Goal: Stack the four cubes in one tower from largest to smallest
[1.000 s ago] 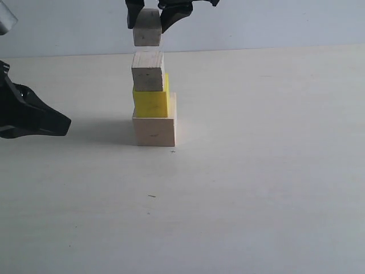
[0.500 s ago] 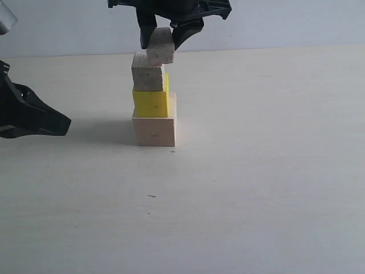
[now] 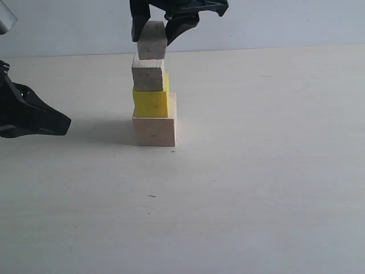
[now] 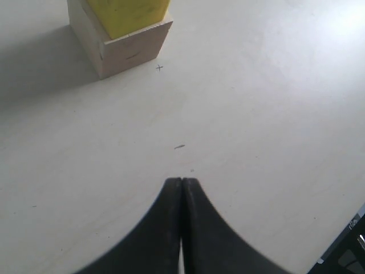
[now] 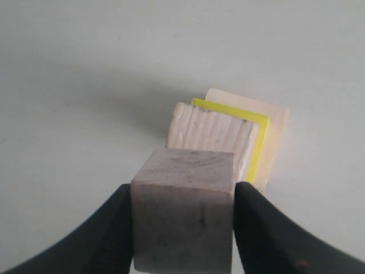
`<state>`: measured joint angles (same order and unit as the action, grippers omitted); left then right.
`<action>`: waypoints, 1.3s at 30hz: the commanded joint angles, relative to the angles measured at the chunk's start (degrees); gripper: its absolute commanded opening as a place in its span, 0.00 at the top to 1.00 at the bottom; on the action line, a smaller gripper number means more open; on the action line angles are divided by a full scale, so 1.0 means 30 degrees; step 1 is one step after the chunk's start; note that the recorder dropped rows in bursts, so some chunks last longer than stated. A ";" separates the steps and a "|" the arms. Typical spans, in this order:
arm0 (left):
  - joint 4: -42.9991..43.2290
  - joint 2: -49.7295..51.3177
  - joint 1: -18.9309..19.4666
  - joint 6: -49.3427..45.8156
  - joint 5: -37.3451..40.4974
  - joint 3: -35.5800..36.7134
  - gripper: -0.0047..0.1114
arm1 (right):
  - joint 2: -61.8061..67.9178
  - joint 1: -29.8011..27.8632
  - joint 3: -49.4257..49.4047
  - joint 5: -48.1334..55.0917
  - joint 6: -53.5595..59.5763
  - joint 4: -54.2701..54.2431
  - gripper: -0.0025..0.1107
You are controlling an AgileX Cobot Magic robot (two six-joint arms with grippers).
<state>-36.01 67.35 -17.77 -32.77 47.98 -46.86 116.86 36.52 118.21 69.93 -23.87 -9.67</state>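
On the table stands a stack: the large pale wooden cube at the bottom, the yellow cube on it, the medium wooden cube on top. My right gripper is shut on the small wooden cube, holding it upright at the top of the medium cube; contact cannot be told. In the right wrist view the small cube sits between both black fingers, above the medium cube. My left gripper is shut and empty, high over the table, left of the stack.
The left arm's black body rests at the left edge of the exterior view, a short way from the stack. A small dark fleck lies on the pale table in front of the stack.
The right gripper came down with the small cube from above the stack, tilted it to the right half a second ago, and now holds it upright and centred on the medium cube. The left arm stayed still.
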 commanded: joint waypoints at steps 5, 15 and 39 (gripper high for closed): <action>-0.0195 -0.0139 -0.0012 -0.0071 -0.0109 0.0048 0.96 | 0.0056 -0.0056 -0.0002 -0.0141 -0.0079 0.0948 0.98; -0.0195 -0.0139 -0.0012 -0.0071 -0.0192 0.0048 0.96 | 0.0435 -0.0056 -0.0002 -0.0825 -0.0117 0.0150 0.98; -0.0234 -0.0139 -0.0012 -0.0071 -0.0078 0.0048 0.96 | 0.0645 -0.0056 -0.0002 -0.1652 -0.0109 0.0276 0.98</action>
<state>-36.01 67.35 -17.77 -32.77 47.78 -46.86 119.06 36.52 118.21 65.92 -24.24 -9.35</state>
